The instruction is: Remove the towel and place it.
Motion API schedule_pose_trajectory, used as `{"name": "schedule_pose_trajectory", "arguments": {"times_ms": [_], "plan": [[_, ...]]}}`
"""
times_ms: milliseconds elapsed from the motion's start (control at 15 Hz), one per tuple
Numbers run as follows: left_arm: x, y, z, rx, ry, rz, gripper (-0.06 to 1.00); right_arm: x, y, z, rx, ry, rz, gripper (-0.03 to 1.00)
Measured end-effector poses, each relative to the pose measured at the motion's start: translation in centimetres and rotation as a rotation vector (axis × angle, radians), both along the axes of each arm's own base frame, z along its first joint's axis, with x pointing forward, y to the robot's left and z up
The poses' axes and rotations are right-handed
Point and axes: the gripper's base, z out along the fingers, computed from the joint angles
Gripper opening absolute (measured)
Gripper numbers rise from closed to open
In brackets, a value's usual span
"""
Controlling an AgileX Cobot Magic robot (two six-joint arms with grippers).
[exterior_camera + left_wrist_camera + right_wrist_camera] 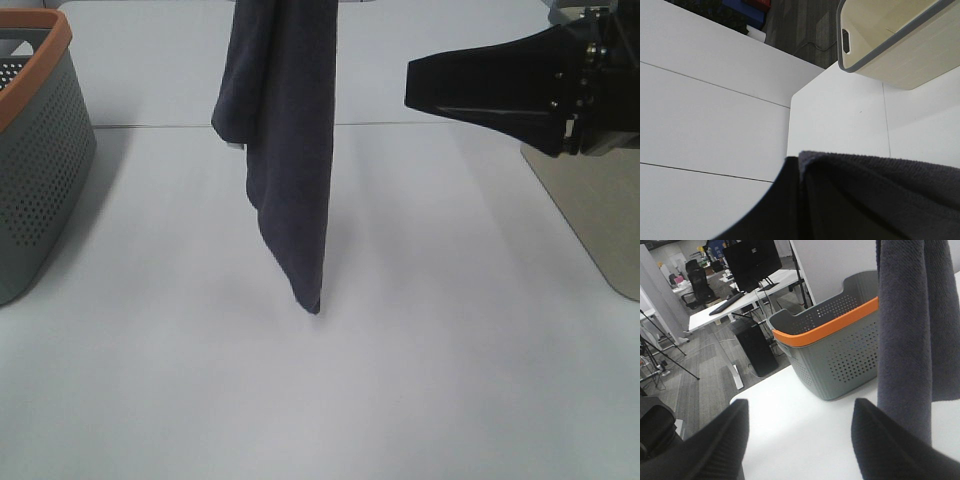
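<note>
Limp, dark grey towel (285,150) hung beside the basket (40,150).
Its top is clamped in the left gripper (790,200); the right gripper (797,415) is spread, empty; the lower corner could be taken.

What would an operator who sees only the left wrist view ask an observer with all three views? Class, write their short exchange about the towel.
Operator: I see only folds of cloth. How does it hang?
Observer: The towel hangs in one long narrow drape, its lowest tip close to the table; contact is unclear.
Operator: Where is the other arm?
Observer: The right gripper is open, level with the towel's upper part, off to its side and not touching it.
</note>
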Motion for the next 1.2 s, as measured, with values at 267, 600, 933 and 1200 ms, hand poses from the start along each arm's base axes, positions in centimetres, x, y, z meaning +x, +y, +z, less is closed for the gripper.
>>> {"name": "schedule_pose_trajectory", "arguments": {"times_ms": [267, 600, 933, 1200], "plan": [[-0.1, -0.2, 0.2, -0.04, 0.002, -0.005, 0.0, 0.5, -0.1, 0.3, 0.071, 0.054, -0.056, 0.64], [-0.2, -1.8, -0.1, -0.08, -0.002, -0.031, 0.0, 0.7, -0.1, 0.3, 0.048, -0.021, -0.058, 0.63], [0.0, -2.6, -0.7, -0.079, 0.014, -0.044, 0.0, 2.6, 0.0, -2.2, -0.013, 0.007, -0.06, 0.61], [0.0, -2.6, -0.7, -0.078, 0.015, -0.044, 0.0, 5.9, 0.2, -3.3, -0.044, 0.037, -0.087, 0.61]]}}
